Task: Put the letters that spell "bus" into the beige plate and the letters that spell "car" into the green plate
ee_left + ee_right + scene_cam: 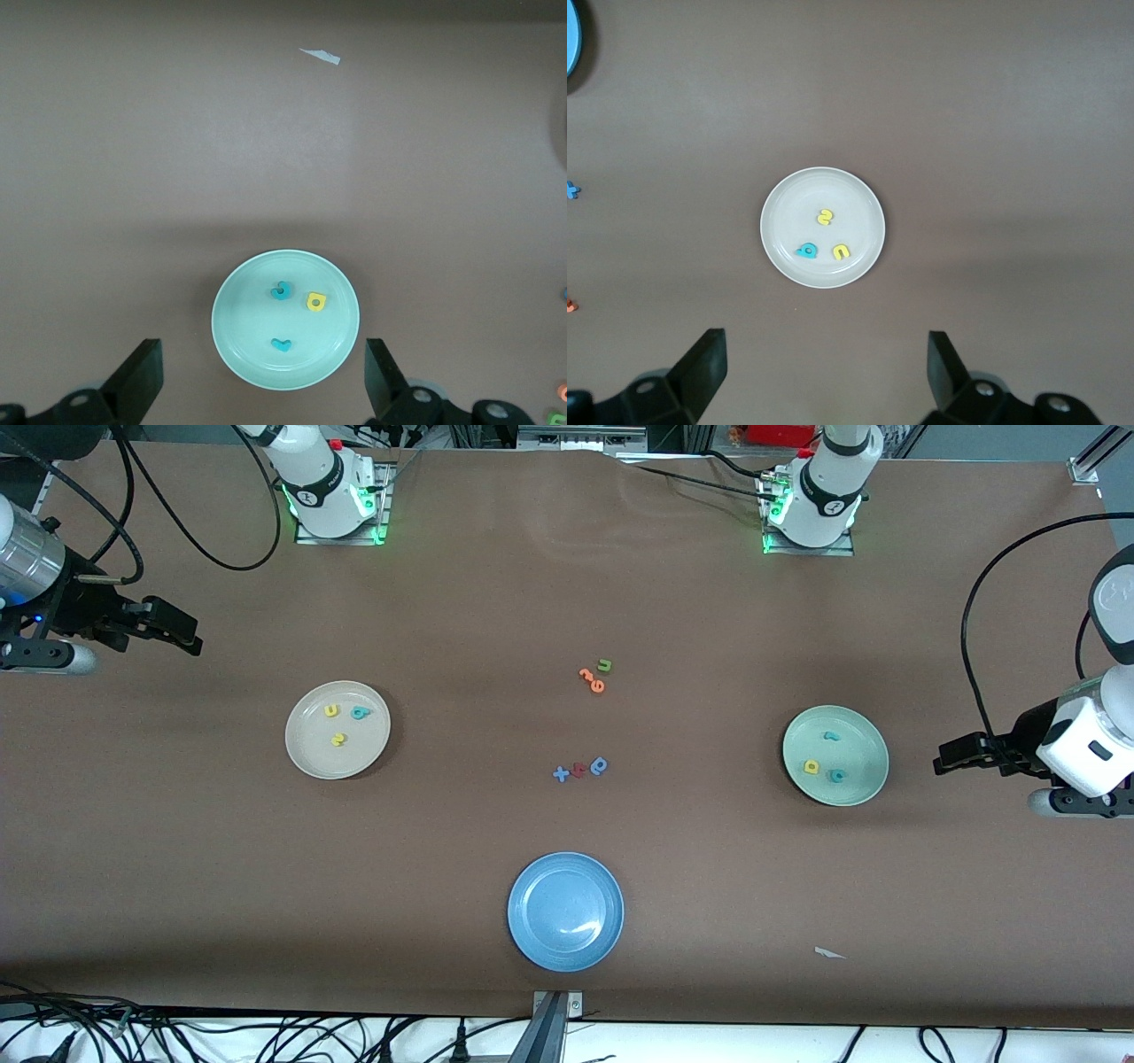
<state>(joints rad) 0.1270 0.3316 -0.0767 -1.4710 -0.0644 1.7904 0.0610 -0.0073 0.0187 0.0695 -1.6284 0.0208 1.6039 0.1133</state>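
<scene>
The beige plate (pixel 306 755) holds a yellow u (pixel 331 710), a teal b (pixel 360 712) and a yellow s (pixel 338 739). In the right wrist view the same beige plate (pixel 788 212) shows with the s (pixel 825 217), b (pixel 807 251) and u (pixel 842 251). On the green plate (pixel 866 755) lie a teal r (pixel 831 736), a yellow a (pixel 811 766) and a teal c (pixel 835 776). My left gripper (pixel 952 757) hangs open and empty over the table beside the green plate (pixel 248 310). My right gripper (pixel 177 633) is open and empty over the table's right-arm end.
A blue plate (pixel 565 911) sits nearest the front camera at mid-table. Orange letters with a green u (pixel 594 677) and a blue-and-red group of small pieces (pixel 580 769) lie in the middle. A white scrap (pixel 828 953) lies near the front edge.
</scene>
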